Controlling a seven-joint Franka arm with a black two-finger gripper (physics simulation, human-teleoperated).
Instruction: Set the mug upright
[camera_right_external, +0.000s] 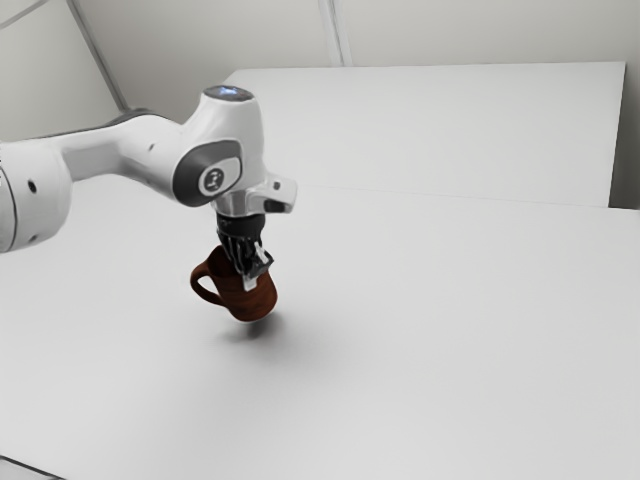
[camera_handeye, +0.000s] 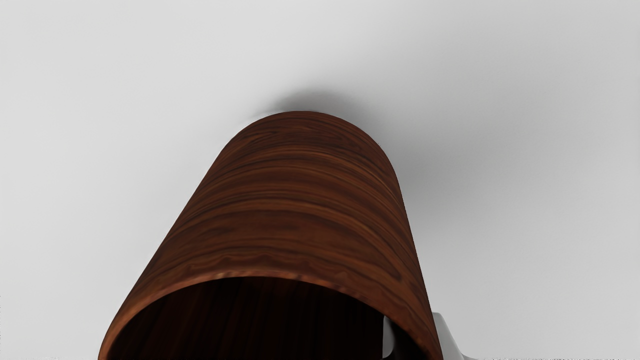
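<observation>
Fingers (camera_right_external: 250, 283) pinch the wall of the tilted brown mug (camera_right_external: 259, 303), one inside, one outside, over the table (camera_right_external: 430, 350).

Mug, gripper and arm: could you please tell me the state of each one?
Mug: tilted, not upright; mouth up and toward the exterior view's left.
Gripper: shut on the mug's wall, one finger inside, one outside.
Arm: bent, hand end pointing down.
</observation>
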